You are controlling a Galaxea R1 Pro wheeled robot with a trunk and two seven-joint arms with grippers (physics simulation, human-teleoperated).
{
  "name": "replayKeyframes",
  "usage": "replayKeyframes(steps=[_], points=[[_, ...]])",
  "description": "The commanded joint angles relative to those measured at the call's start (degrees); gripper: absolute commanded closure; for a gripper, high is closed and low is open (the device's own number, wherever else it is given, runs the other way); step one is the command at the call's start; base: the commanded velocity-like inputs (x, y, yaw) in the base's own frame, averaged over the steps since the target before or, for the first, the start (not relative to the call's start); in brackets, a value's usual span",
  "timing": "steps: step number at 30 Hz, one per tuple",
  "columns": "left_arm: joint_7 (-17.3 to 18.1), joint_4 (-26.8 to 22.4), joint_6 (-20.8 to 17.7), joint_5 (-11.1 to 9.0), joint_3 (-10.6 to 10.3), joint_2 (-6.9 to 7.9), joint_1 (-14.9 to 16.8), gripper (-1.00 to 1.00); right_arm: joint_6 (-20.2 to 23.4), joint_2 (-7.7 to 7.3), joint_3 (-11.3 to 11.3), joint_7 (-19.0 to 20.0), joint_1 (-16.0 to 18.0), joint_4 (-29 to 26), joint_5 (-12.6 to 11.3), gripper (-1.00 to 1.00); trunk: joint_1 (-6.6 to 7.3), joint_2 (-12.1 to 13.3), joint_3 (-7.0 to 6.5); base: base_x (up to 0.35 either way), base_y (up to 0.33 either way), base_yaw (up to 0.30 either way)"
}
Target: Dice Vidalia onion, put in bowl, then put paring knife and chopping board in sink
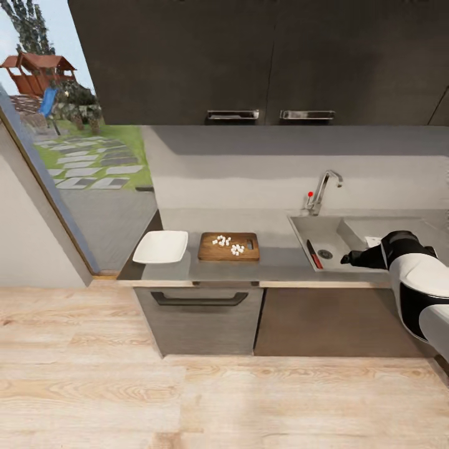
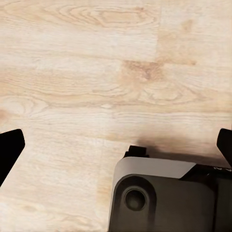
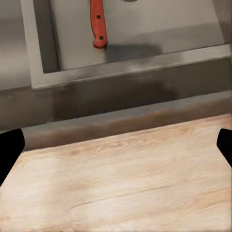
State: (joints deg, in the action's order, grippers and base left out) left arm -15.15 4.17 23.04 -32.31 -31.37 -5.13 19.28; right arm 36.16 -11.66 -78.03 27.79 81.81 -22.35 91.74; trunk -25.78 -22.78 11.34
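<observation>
**Knife in the sink, diced onion on the board, both claws empty**

Seen from the robot's head, a grey kitchen countertop (image 1: pixel 274 262) runs beneath dark wall cabinets. At its left end, by the front corner, sits a shallow white bowl (image 1: pixel 161 246), holding nothing. Just right of the bowl lies the wooden chopping board (image 1: pixel 229 246), near the front edge, with small white pieces of diced onion (image 1: pixel 228 244) scattered on top. Further right, the sink (image 1: pixel 299 234) is set into the countertop below a chrome tap (image 1: pixel 324 190). The paring knife (image 1: pixel 313 254), red-handled, lies inside the basin by its left wall, its handle toward the front.

At the far right, the right gripper (image 1: pixel 348 259) hangs above the sink's front rim, touching nothing. Its wrist camera shows both black fingertips (image 3: pixel 10 150) spread wide apart with nothing between them, the knife's red handle (image 3: pixel 98 24) lying in the basin beyond.

From the left wrist, the left gripper's fingertips (image 2: pixel 9 150) are likewise spread wide and empty, above pale wooden floor (image 2: pixel 96 72) and part of the robot's grey base (image 2: pixel 159 198).
</observation>
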Motion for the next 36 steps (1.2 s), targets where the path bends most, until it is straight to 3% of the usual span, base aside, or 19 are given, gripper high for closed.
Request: replayKeyframes(steps=[1,6,9,10,18,22,29,32,35,36], points=[[-0.14,0.22,0.25,-0.03,-0.36,-0.06,0.08,-1.00,-0.06,0.03,-0.38,0.43,0.10,-0.09,0.64,-1.00,0.00,-0.14,0.13,-0.339,0.000,0.000],[-0.14,0.22,0.25,-0.03,-0.36,-0.06,0.06,-1.00,-0.42,0.41,-0.59,0.40,-0.04,0.18,0.75,-1.00,0.00,-0.14,0.13,-0.238,0.000,0.000],[-0.14,0.22,0.25,-0.03,-0.33,-0.06,0.05,-1.00,-3.24,0.49,-0.68,0.35,-0.57,1.08,0.67,-1.00,0.00,-0.14,0.13,-0.054,0.000,0.000],[-0.14,0.22,0.25,-0.03,-0.29,-0.04,0.05,-1.00,-7.76,0.49,-0.78,0.40,-3.93,1.73,0.64,-1.00,0.00,-0.14,0.13,-0.007,0.000,0.000],[-0.14,0.22,0.25,-0.03,-0.29,0.03,0.01,-1.00,-18.55,0.57,-0.81,0.58,-16.17,2.03,0.55,-1.00,0.00,-0.14,0.13,-0.002,0.000,0.000],[-0.14,0.22,0.23,-0.03,-0.27,0.03,0.00,-1.00,-21.65,0.63,-0.85,0.64,-20.75,2.72,0.53,-1.00,0.00,-0.14,0.13,0.000,0.000,0.000],[-0.14,0.22,0.25,-0.03,-0.27,0.03,-0.03,-1.00,-31.39,1.00,-0.89,0.43,-32.58,6.32,0.39,-1.00,0.00,-0.14,0.13,0.000,0.000,0.000],[-0.14,0.22,0.21,-0.03,-0.27,0.03,-0.03,-1.00,-35.41,2.06,-0.96,0.18,-38.16,7.52,0.37,-1.00,0.00,-0.14,0.13,0.000,0.000,0.000],[-0.14,0.22,0.18,-0.03,-0.27,0.08,-0.03,-1.00,-41.00,4.26,-0.98,-2.01,-44.35,8.09,0.37,-1.00,0.00,-0.14,0.13,0.000,0.000,0.000],[-0.14,0.22,0.17,-0.03,-0.27,0.17,-0.03,-1.00,-45.02,5.90,-0.98,-5.12,-48.26,8.26,0.37,-1.00,0.00,-0.14,0.13,0.000,0.000,0.000]])
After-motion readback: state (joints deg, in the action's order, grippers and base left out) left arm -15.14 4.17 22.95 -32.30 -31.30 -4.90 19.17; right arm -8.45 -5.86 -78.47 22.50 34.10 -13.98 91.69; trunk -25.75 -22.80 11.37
